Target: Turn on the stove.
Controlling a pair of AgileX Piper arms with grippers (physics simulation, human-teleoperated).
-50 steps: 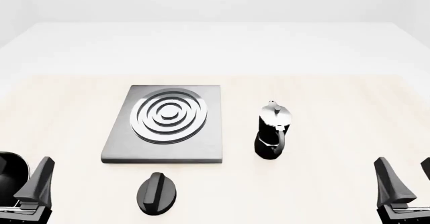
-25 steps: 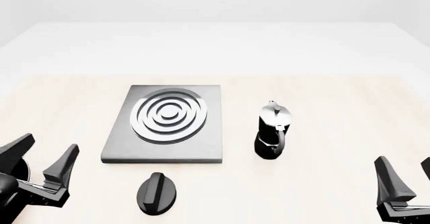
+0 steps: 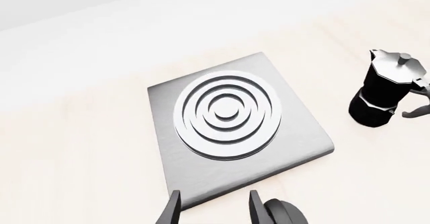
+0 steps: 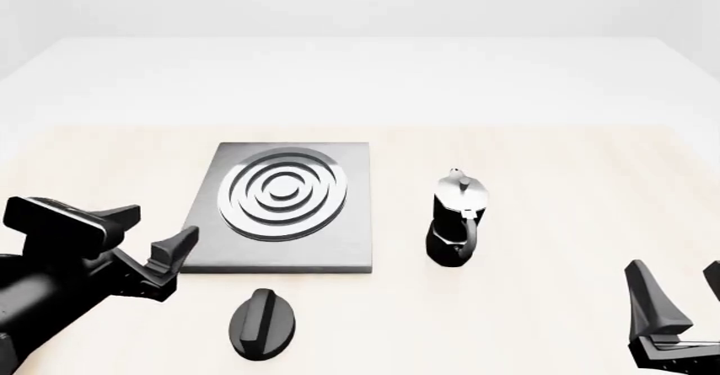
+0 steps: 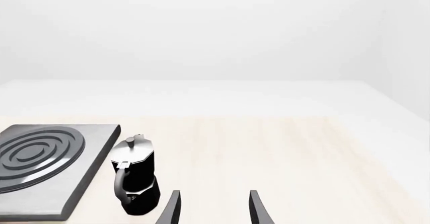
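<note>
The left gripper point(image 4: 151, 242) hangs with its fingers apart and empty, just beside the near left corner of the stove point(image 4: 276, 209). Probably it is placed there as a start toward the knob point(image 4: 262, 323), which lies on the table point(image 4: 540, 156) just in front of the stove (apart from the slab, not touching it) and to the right of this gripper. The right gripper point(image 4: 673, 299) is also spread and holds nothing; it rests well apart, at the near right. A moka pot point(image 4: 456, 219) stands upright near the right side of the stove. It is not between the left gripper and the knob, so I think nothing blocks the way.
</note>
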